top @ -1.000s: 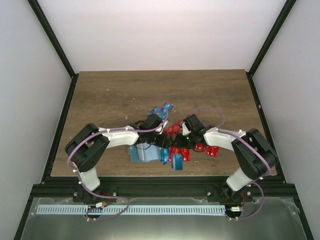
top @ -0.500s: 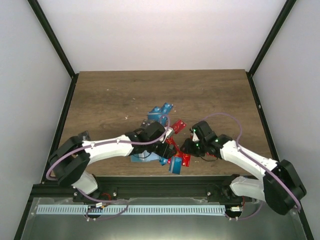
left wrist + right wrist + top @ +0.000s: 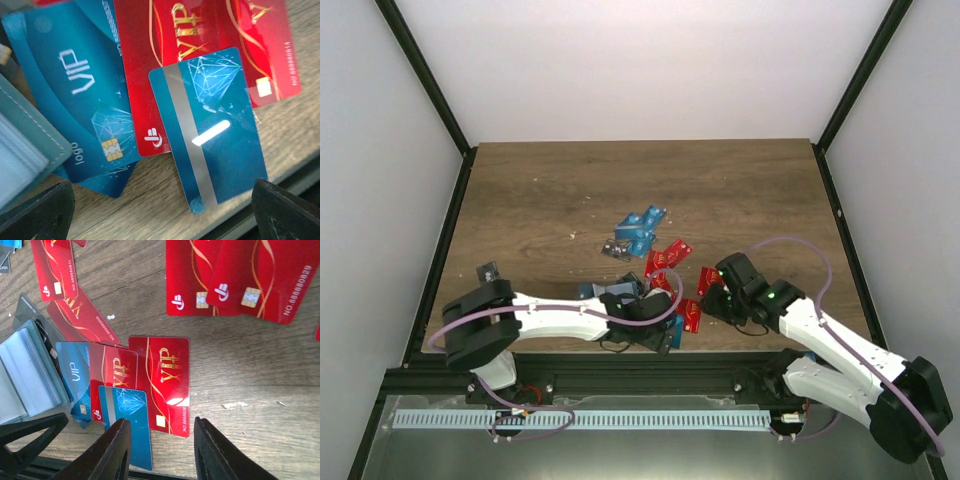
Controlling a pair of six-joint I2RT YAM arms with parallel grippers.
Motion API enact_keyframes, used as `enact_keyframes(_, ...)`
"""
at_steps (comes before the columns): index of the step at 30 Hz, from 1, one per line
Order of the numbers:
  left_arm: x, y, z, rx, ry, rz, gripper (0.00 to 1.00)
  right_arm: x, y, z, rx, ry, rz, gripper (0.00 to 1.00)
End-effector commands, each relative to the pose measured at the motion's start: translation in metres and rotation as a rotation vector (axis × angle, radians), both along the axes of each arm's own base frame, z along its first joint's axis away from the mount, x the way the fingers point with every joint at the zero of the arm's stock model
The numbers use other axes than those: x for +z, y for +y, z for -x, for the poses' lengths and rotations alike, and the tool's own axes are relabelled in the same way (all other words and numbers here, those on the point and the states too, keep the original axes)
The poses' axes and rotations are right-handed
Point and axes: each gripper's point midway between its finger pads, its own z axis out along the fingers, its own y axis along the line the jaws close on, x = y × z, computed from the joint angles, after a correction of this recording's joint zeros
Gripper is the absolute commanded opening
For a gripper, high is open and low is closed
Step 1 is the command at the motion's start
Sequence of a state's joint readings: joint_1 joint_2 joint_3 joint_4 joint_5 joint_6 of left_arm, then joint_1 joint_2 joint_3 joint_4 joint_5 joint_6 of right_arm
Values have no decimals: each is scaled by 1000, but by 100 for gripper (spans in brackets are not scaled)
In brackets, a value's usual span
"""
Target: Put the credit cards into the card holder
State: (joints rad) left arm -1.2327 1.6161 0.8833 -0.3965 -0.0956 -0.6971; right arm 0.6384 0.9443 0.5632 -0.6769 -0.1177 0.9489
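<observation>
– Left claw [image 3: 162, 215], wrist view: how does it stand?
– Spread wide and holding nothing, low over the cards [image 3: 165, 60] at the table's [image 3: 540, 190] near edge. Right claw [image 3: 162, 445]: parted less widely, also empty, over the same spread from its right side.
– And the holder [image 3: 25, 135]?
– Lying open at the spread's left end, against a blue card [image 3: 75, 95], pale pockets showing.
– How is the step best done?
– A pick is probably due. The striped card [image 3: 207, 127] lies uppermost, overlapping a red one, and its free corner by the near edge suits a pinch. Flat cards resist grasping, so tip or slide one first, then close on that one alone.
– Legible writing?
– "VIP" on red and blue faces. "logo" beside the blue card's chip. "NO" followed by digits, not surely readable, on red cards.
</observation>
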Motion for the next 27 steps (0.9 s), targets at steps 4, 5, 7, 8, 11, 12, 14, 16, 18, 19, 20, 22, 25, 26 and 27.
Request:
enact_keyframes(4, -17, -27, 4, 61, -18, -46, 100, 16, -9, 1, -34, -22, 22, 37)
enact_keyframes(5, -19, -31, 5, 54, -22, -56, 100, 17, -9, 1, -33, -23, 23, 38)
enact_keyframes(7, -24, -34, 3, 51, -35, -83, 100, 18, -10, 3, -28, -22, 24, 38)
enact_keyframes(8, -25, -36, 3, 48, -42, -95, 100, 17, -11, 4, -28, -21, 23, 37)
enact_keyframes(11, -31, -40, 4, 41, -56, -142, 99, 18, -14, 9, -27, -27, 15, 38)
enact_keyframes(12, -32, -42, 4, 40, -67, -160, 99, 20, -15, 10, -29, -32, 14, 38)
enact_keyframes(14, -32, -44, 4, 47, -91, -194, 99, 23, -16, 10, -29, -41, 10, 38)
enact_keyframes(16, -29, -47, 5, 50, -124, -224, 98, 27, -16, 10, -25, -50, 9, 38)
enact_keyframes(18, -30, -51, 7, 53, -135, -235, 98, 28, -18, 11, -23, -53, 15, 38)
enact_keyframes(19, -31, -54, 7, 52, -133, -235, 97, 28, -18, 11, -23, -56, 19, 38)
enact_keyframes(20, -33, -55, 7, 53, -132, -240, 97, 28, -19, 11, -22, -56, 23, 38)
enact_keyframes(22, -38, -57, 6, 54, -135, -253, 95, 27, -21, 13, -17, -57, 31, 38)
enact_keyframes(25, -44, -58, 5, 53, -135, -262, 89, 28, -23, 15, -9, -67, 34, 38)
enact_keyframes(26, -45, -58, 6, 53, -132, -263, 86, 29, -24, 15, -8, -73, 33, 38)
enact_keyframes(27, -46, -58, 7, 51, -130, -262, 83, 31, -25, 15, -6, -81, 35, 38)
